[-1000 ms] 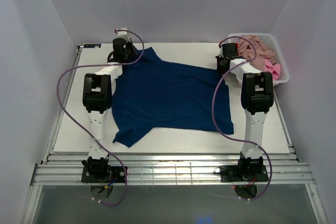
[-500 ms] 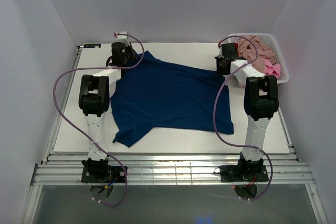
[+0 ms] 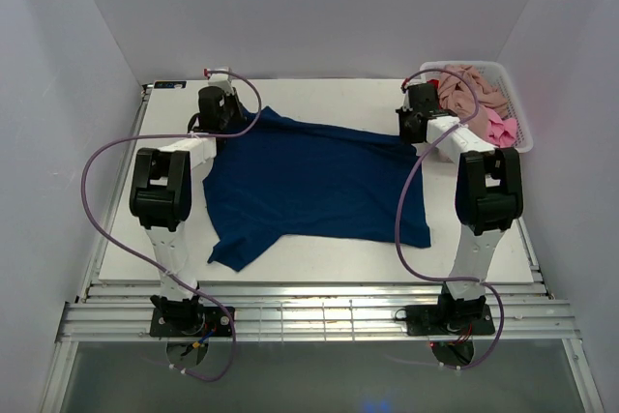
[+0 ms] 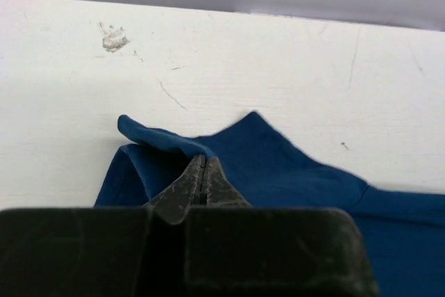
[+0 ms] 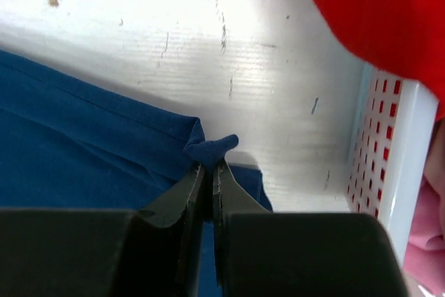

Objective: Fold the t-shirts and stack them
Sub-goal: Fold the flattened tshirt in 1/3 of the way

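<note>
Navy tee lay spread across the middle of the white surface. It was mostly flat, with one sleeve trailing toward the lower left of the top view and its far edge running from upper left to upper right. It was held at both ends of that far edge.

The left claw was pinched shut on a raised peak of cloth at the upper-left corner, where its wrist view showed a small fold lifted off the surface beside the tips. The right claw was likewise closed tight on a little bunched nub of hem at the upper-right corner, near the basket.

Two matched pinches at opposite ends of one edge suggested the reason. With both ends gripped, the arms could carry that edge together and keep it straight, either to pull the cloth smooth or to bring the far edge over toward the near one for a first fold. Which was meant could not be told. No fold showed yet, and the sleeve at lower left lay skewed.

A pink-beige tee, a bright pink tee and a red tee sat heaped in the basket at the upper right, probably parked there so one garment at a time had the surface. No stack was in view.
</note>
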{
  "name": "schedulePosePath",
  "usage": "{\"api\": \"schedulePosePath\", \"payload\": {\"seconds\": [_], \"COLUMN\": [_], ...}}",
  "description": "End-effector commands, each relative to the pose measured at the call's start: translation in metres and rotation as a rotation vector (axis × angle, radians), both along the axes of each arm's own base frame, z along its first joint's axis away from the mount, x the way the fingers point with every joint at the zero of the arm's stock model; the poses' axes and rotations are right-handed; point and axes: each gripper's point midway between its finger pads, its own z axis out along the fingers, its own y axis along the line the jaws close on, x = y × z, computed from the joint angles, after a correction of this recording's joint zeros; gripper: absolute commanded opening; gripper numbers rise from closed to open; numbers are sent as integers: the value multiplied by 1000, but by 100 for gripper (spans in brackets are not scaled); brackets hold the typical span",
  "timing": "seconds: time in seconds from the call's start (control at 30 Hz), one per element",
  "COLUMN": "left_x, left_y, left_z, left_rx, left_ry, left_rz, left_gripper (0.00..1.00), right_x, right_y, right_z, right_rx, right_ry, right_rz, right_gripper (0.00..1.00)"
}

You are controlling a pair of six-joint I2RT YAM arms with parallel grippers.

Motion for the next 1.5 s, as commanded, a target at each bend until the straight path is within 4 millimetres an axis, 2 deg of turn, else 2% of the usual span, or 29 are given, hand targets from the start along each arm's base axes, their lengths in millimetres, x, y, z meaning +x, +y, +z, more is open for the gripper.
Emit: {"api": "schedulePosePath", "payload": {"seconds": [0.0,0.03,0.1,0.13,0.17,0.2,0.23,0.3,0.33,0.4,0.43,0.5,0.57,0.6,0.67,0.7,0.8,0.87,0.93,0.97,1.0,1.03,1.07,1.1,1.13,1.17,1.2,1.3,1.47], "left_x": [-12,-15,-23,-26,-30,-35,-38,-45,-51,-58,-65,-71,-80,-84,-92,-95,-104,-106,-104,-103,-100,-98,-96,-93,-91,-90,-88,-84,-81], "left_y": [6,6,13,13,14,14,14,13,14,13,14,15,17,17,21,21,25,27,27,26,25,24,23,21,20,21,19,20,21], "left_z": [51,60,55,61,59,52,57,53,45,46,37,38,31,37,34,43,46,54,54,53,56,55,52,54,54,48,47,45,42], "left_rx": [5,3,11,10,10,10,7,-2,-4,-14,-14,-16,-16,-17,-15,-16,-15,-10,-6,-8,-9,-12,-13,-15,-15,-14,-11,-1,18], "left_ry": [-93,-108,-94,-101,-97,-80,-87,-73,-55,-52,-32,-29,-11,-23,-14,-31,-38,-54,-48,-45,-49,-47,-41,-44,-44,-33,-32,-30,-28], "left_rz": [21,21,52,54,56,53,52,47,47,45,45,46,52,52,67,69,87,94,91,85,82,78,75,68,64,65,61,60,62], "left_gripper": [0,0,0,0,0,0,0,0,0,0,0,0,0,0,0,0,0,0,0,0,0,0,0,0,0,0,0,0,0], "right_x": [-7,-12,-16,-18,-24,-26,-29,-35,-39,-47,-50,-58,-64,-68,-74,-77,-77,-68,-57,-42,-38,-30,-12,-4,3,21,28,52,78], "right_y": [1,1,2,2,3,3,3,3,4,2,2,1,1,0,-1,-3,-2,-3,-5,-3,-4,-6,-5,-6,-7,-5,-7,-7,-10], "right_z": [22,22,22,28,24,28,28,25,27,21,23,16,16,13,9,6,4,9,4,17,5,6,20,10,10,25,15,20,21], "right_rx": [-18,-24,-27,-24,-27,-25,-25,-31,-33,-43,-49,-56,-61,-65,-77,-88,-94,-102,-125,-129,-146,-167,-166,-185,-191,-199,-223,-237,-256], "right_ry": [-36,-29,-31,-45,-33,-42,-41,-28,-25,-4,-8,9,15,25,42,49,40,14,21,-13,20,17,-27,-14,-15,-58,-43,-82,-133], "right_rz": [6,5,8,9,13,14,16,20,19,20,18,20,20,20,19,15,10,-6,-19,-23,-30,-45,-59,-71,-77,-68,-76,-101,-117], "right_gripper": [8,8,8,8,8,8,8,8,8,8,8,8,8,8,8,8,8,8,8,8,8,8,8,8,8,8,8,8,8]}}
